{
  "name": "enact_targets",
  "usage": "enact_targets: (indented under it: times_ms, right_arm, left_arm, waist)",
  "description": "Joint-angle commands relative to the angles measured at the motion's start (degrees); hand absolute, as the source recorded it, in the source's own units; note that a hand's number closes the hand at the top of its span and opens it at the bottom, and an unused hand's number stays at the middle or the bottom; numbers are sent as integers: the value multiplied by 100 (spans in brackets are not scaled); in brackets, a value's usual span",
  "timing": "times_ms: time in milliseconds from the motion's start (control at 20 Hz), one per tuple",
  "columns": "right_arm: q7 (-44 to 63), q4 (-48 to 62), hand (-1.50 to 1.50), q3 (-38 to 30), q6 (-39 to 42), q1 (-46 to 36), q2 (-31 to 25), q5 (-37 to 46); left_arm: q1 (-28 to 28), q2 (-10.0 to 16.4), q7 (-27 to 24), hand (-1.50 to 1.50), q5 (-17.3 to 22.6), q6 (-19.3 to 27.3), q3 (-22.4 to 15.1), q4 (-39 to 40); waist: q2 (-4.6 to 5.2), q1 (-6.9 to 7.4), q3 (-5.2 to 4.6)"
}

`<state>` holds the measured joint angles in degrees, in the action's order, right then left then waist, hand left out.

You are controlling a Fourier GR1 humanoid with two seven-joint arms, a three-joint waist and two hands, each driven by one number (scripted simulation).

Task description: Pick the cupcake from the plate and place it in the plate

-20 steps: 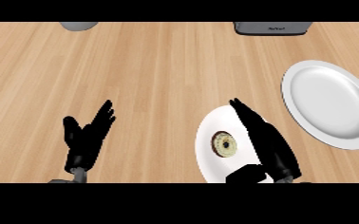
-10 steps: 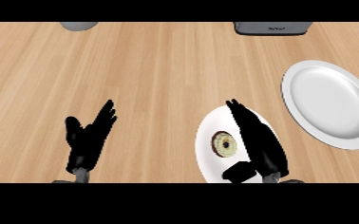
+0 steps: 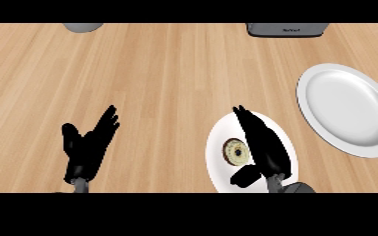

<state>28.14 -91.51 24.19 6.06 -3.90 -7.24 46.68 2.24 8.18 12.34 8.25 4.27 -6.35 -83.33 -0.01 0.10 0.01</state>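
- Low left, the left hand (image 3: 88, 147) rests with fingers spread and relaxed, holding nothing.
- Low right, the right hand (image 3: 264, 147) lies over the near plate (image 3: 218, 172), fingers straight, thumb out.
- On that plate, the cupcake (image 3: 235, 151) sits ungrasped, just left of the palm.
- Farther right: the second plate (image 3: 343, 107).
- Far edge: a grey vessel (image 3: 83, 26) and a dark appliance (image 3: 286, 29).

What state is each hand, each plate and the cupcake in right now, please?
cupcake: on the near plate, not held.
near plate: holds the cupcake.
far plate: holds no cupcake.
left hand: open, resting at lower left.
right hand: open, over the near plate beside the cupcake.
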Motion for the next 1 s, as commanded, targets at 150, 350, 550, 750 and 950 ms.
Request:
enact_targets:
  times_ms: [150, 350, 550, 750, 950]
  right_arm:
    - [-389, 452, 150, 270, 376, -45, -132, 294]
    - [-814, 914, 150, 141, -177, -135, 35, 717]
    - [-512, 803, 150, 202, -84, -312, 371, 1034]
    - [-1155, 933, 150, -5, -894, -153, 154, 1222]
    - [-1581, -934, 150, 496, -1357, 1082, -149, 1110]
  left_arm:
    - [-287, -27, 62, 0, -103, -16, 165, 233]
    - [-95, -256, -364, 0, -188, -154, 104, 447]
    - [-227, -216, 318, 0, -185, -98, 164, -80]
    - [64, -203, -73, 0, -274, -203, 171, 136]
    - [62, -196, 55, 0, -197, -158, 224, 61]
  waist:
    - [3, -7, -1]
    - [1, -4, -1]
    - [-3, -1, 0]
    - [-1, 2, 1]
    - [-40, -121, -1]
